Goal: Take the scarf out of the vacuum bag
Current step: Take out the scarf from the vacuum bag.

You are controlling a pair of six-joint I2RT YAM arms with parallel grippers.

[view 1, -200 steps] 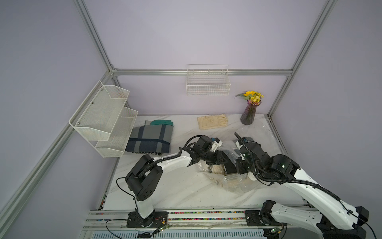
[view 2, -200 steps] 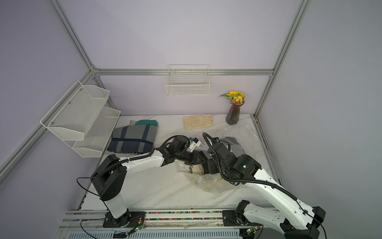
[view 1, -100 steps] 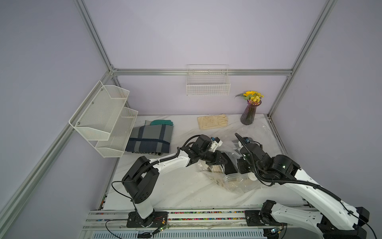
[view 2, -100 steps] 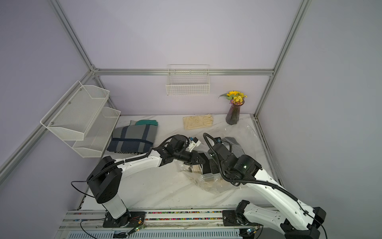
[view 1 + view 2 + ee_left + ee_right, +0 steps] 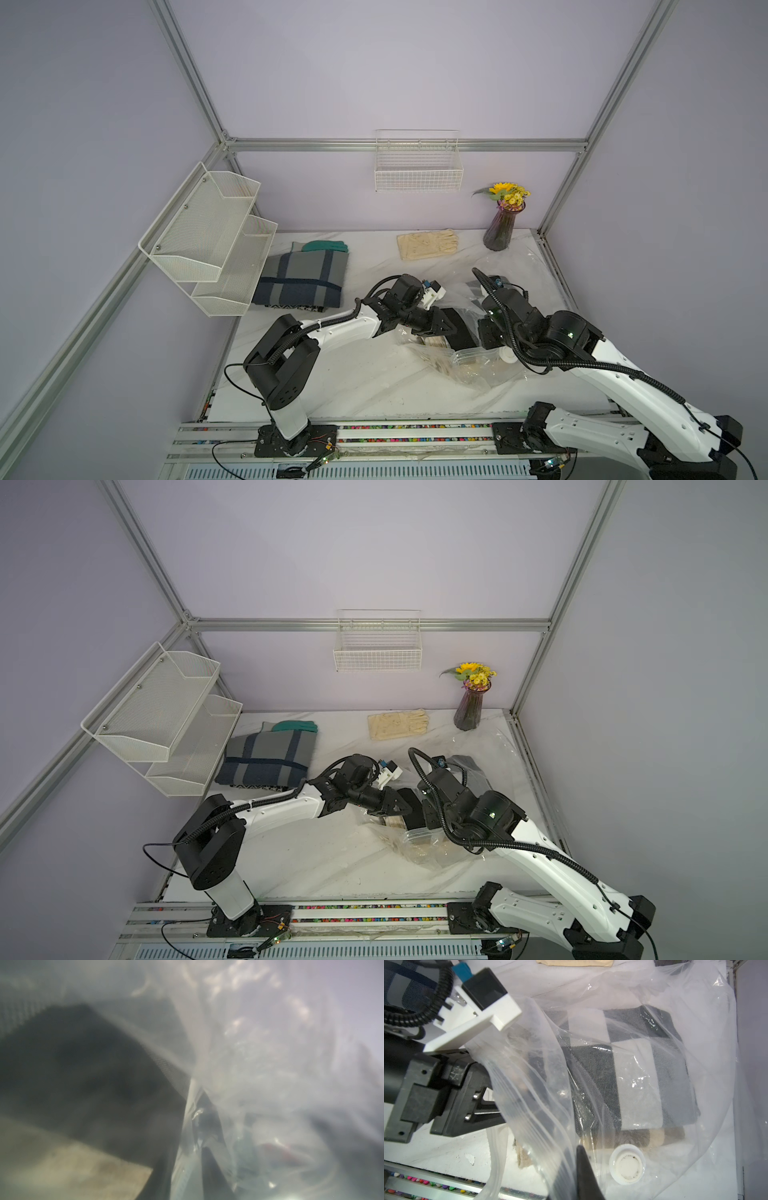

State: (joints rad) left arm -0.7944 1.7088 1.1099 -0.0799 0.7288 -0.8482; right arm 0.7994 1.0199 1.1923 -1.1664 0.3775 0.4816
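Right gripper pinches the vacuum bag just beside the valve cap. The scarf lies folded inside, near that cap. Left gripper, the lower one, pokes into the bag's mouth. Film hides its jaws, so I can't tell their spread.

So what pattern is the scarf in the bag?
The scarf shows black, grey and white checks; right wrist view.

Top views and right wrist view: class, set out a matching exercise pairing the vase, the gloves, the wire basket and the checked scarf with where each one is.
Things
1. vase
2. gloves
3. wire basket
4. checked scarf

Places
A. inside the clear plastic bag
B. hung on the back wall
C. standing in the back right corner of the table
D. lying flat on the table

Pairs: 1-C, 2-D, 3-B, 4-A
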